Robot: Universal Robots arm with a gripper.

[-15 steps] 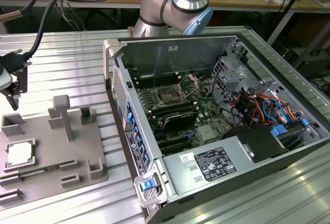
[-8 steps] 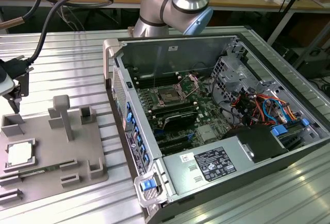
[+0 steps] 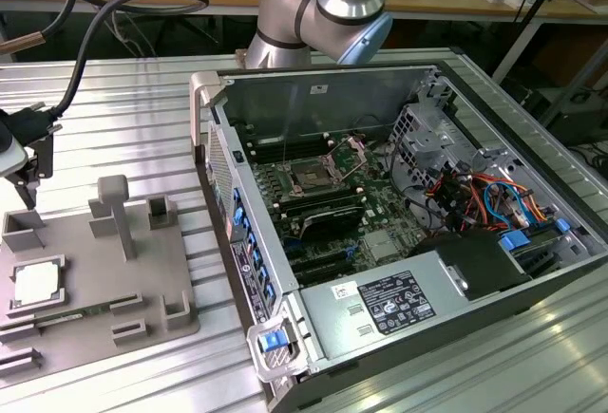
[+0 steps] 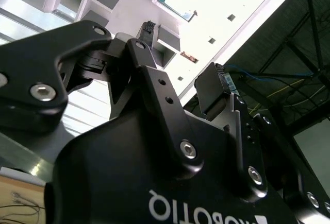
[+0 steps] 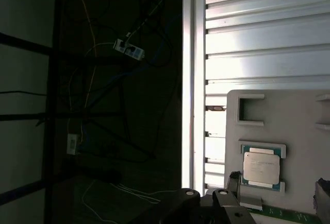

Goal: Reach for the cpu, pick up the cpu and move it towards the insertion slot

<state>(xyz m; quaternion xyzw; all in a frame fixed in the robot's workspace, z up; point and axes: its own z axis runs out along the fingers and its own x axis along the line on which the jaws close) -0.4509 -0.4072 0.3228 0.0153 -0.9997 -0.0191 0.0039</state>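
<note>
A table (image 3: 123,119) of ribbed, silvery aluminium slats carries everything. Its long grooves run from the exterior view's left to its right, and light glares off the bare metal. Two things lie directly on it. At the near left of the exterior view sits a tray (image 3: 90,271) of flat grey plastic with raised blocks and shallow recesses. Just beside it, on the right, an open computer case (image 3: 313,100) lies on its side and covers most of that half. In the first wrist view the table (image 5: 258,28) ends at a straight edge, and the tray (image 5: 304,126) rests close to that edge.
</note>
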